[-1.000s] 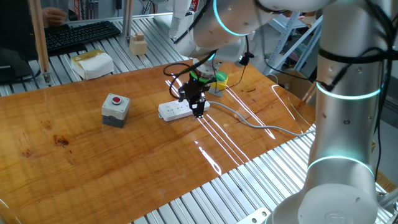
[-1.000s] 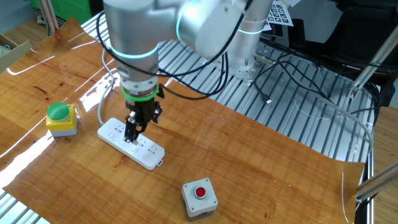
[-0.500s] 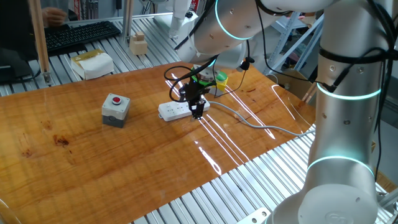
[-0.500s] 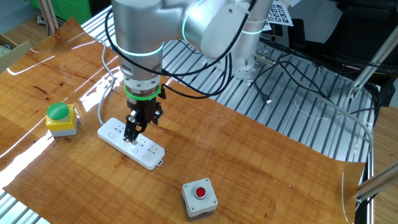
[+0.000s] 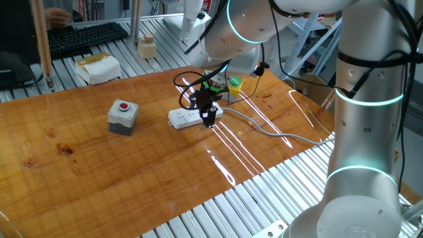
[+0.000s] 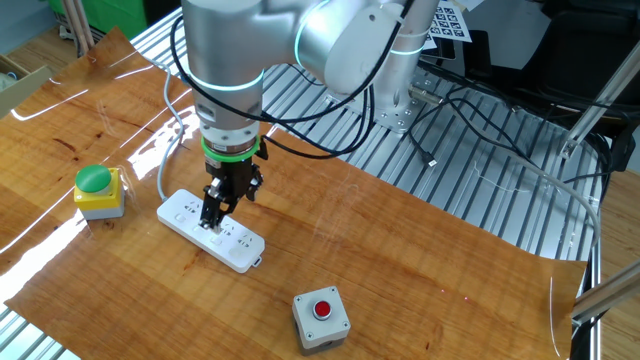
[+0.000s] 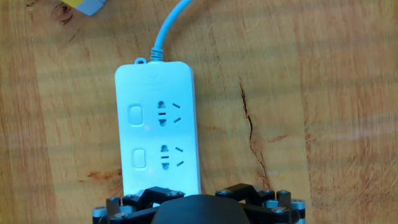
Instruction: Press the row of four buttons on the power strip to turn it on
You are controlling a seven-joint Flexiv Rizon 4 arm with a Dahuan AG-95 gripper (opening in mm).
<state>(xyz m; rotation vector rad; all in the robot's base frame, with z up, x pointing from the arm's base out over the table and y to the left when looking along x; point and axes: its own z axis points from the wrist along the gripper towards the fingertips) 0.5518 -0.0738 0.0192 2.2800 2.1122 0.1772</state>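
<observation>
The white power strip (image 5: 186,118) (image 6: 212,232) (image 7: 158,124) lies on the wooden table, with its grey cable (image 7: 170,26) running away from its far end. In the hand view, two switches of the row of four buttons (image 7: 135,115) show along the strip's left edge; the others are hidden under the hand. My gripper (image 5: 209,118) (image 6: 226,206) (image 7: 203,198) hangs almost straight down over the strip's middle. It is open and holds nothing. One finger (image 6: 211,211) is over the strip, the other about level with it and off to the side.
A grey box with a red button (image 5: 123,114) (image 6: 321,316) stands apart from the strip. A yellow box with a green cap (image 6: 96,191) (image 5: 232,84) sits near the cable end. The cable (image 5: 268,131) trails across the table towards its edge.
The arm's upper part has turned a little. The gripper has stayed over the same spot on the strip, still open.
</observation>
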